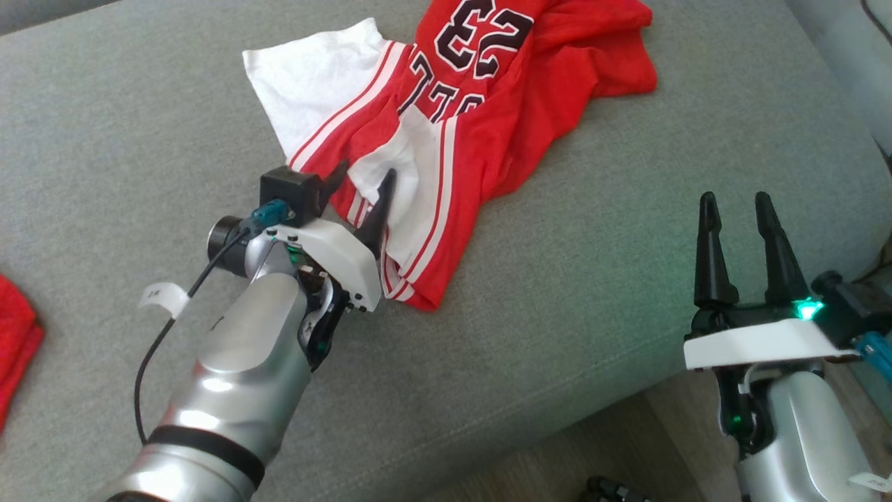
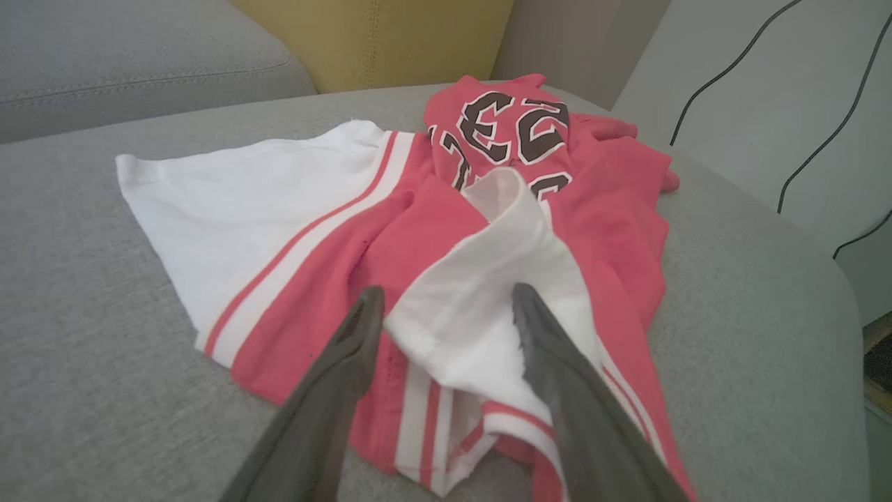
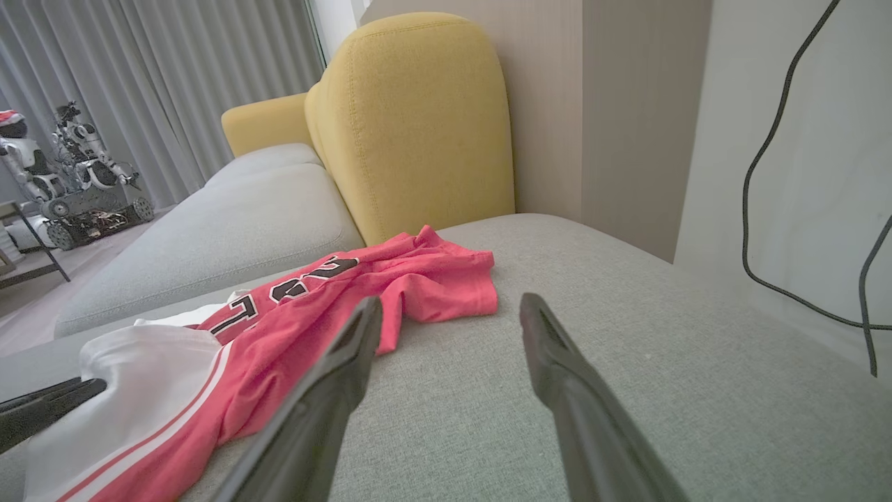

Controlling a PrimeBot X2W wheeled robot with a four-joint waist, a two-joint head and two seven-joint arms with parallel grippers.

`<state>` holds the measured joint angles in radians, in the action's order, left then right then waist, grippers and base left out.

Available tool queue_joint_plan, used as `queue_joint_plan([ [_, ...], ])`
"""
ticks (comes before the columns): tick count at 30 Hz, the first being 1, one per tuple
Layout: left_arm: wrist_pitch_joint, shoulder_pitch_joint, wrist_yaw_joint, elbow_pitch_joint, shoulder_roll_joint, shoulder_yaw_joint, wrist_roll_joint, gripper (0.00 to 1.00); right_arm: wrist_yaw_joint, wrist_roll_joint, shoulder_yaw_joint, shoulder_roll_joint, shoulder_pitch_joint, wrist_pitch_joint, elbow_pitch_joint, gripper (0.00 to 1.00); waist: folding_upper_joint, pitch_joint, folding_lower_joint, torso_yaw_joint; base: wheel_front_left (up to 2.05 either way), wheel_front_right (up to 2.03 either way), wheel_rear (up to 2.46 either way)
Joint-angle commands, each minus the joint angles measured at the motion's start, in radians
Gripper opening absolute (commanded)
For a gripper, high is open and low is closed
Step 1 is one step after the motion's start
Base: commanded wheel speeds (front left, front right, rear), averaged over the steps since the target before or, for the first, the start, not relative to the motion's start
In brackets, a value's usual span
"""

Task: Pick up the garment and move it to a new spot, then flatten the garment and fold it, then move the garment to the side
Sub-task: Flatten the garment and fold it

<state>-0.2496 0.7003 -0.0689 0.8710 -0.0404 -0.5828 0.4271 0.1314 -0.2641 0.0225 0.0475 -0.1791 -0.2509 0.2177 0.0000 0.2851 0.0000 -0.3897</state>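
Garment [image 1: 488, 139]: a red jersey with white sleeves and striped trim. It lies crumpled on the grey cushion [image 1: 592, 314], toward the far edge. One white sleeve is spread flat on the left side, and the numbered body is bunched behind it. It is neither flattened nor folded.

Left gripper [image 1: 367, 171]: placed at the garment's near end. The jaws are parted, with one finger on each side of a raised white fold [image 2: 488, 279]. The fold is straddled but not yet pinched, and no cloth is lifted.

Right gripper [image 1: 736, 199]: released, jaws wide, nothing between them. It is held by the cushion's near edge, well apart from the garment.

Handling (judged):
- The cloth looks like a thin knit, light and limp, so no stiffness is expected. Whatever is not held will sag and trail.
- A one-point lift is likely to bunch it further.
- The raised fold offers an easy pinch, though more than one layer may be caught there.
- For flattening, hold is better taken at two hem corners or at both shoulders, one per gripper.
- Drag on the fabric cushion is more likely than slip.
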Motion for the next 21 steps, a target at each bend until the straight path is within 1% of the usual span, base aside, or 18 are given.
queue_joint_plan([
  [1,-0.012,0.047,0.005,-0.028,-0.010,0.018,0.010,0.00,-0.001,-0.006,0.020,0.003,-0.036,-0.011,-0.027,1.00,0.0000,0.001,0.0000,0.002,0.00,0.00,0.00],
  [6,-0.012,0.052,0.009,-0.030,-0.010,0.007,0.027,0.00,-0.001,-0.006,0.012,0.003,-0.039,-0.011,-0.024,1.00,0.0000,-0.005,0.0000,0.019,0.00,0.00,0.00],
  [10,-0.012,0.050,0.031,-0.089,-0.010,0.040,0.028,0.00,-0.001,-0.001,0.008,0.003,-0.041,-0.011,-0.022,1.00,0.0000,-0.019,0.0000,0.047,0.00,0.00,0.00],
  [16,-0.012,0.014,0.094,-0.273,-0.041,0.128,-0.053,0.00,-0.001,0.020,-0.015,0.003,-0.046,-0.011,-0.013,1.00,0.0000,-0.070,0.0000,0.113,0.00,0.00,0.00],
  [19,-0.012,-0.013,0.107,-0.391,-0.054,0.176,-0.099,0.00,-0.001,0.034,-0.035,0.003,-0.046,-0.011,0.001,1.00,0.0000,-0.105,0.0000,0.155,0.00,0.00,0.00],
  [21,-0.012,-0.032,0.104,-0.460,-0.068,0.190,-0.141,0.00,-0.001,0.042,-0.047,0.003,-0.046,-0.011,0.013,1.00,0.0000,-0.125,0.0000,0.184,0.00,0.00,0.00],
])
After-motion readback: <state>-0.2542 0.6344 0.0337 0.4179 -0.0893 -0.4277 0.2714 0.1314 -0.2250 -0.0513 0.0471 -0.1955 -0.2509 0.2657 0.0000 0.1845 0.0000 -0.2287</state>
